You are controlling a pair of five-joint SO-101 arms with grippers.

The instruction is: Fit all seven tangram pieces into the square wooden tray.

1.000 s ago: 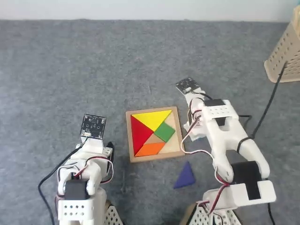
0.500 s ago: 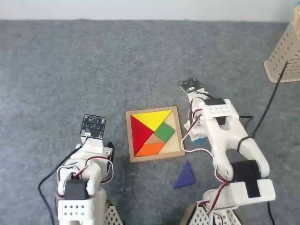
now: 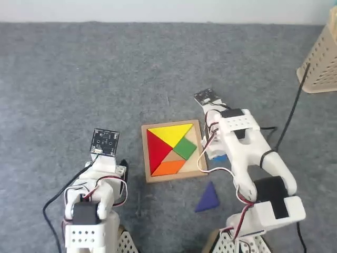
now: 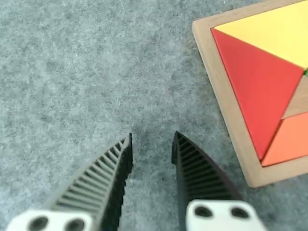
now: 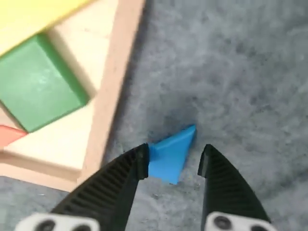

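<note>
Grey carpet (image 3: 105, 68) | blue piece (image 5: 168, 156) inside released right tool (image 5: 174, 150) | left tool (image 4: 152, 136) released, empty

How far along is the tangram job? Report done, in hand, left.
Done: yellow triangle, red triangle, green square and orange piece sit in the tray.
In hand: the right gripper is open around a light blue piece on the mat beside the tray.
Left: that piece and the dark blue triangle on the mat; the tray's right side is bare.
</note>
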